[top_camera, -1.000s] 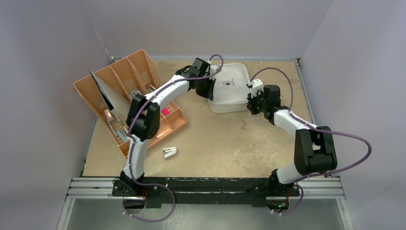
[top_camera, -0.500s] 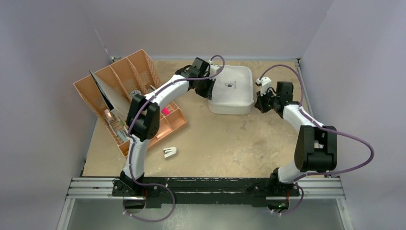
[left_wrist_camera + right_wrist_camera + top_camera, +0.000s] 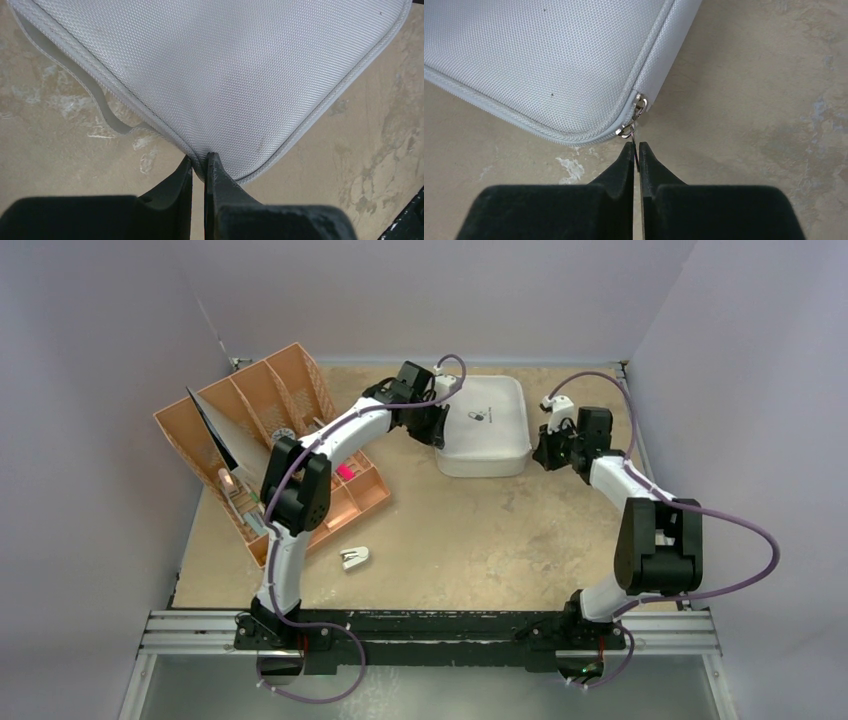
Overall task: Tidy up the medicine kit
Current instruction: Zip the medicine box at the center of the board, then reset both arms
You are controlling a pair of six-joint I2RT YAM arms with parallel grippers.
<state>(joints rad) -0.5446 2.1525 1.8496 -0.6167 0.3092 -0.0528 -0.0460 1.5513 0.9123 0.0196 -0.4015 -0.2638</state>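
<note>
While my left fingers [image 3: 176, 192] pinch the near-left corner seam of the medicine kit [image 3: 485, 425], anchoring it by the table's [image 3: 480, 540] far edge, my right fingers [image 3: 621, 170] are pressed together on the zipper pull [image 3: 628, 131] at the near-right corner. I reckon that brace lets the zip run without the case sliding

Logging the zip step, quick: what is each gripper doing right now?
Left gripper: closed, pinching the rim of the grey case.
Right gripper: closed on the zipper pull.
</note>
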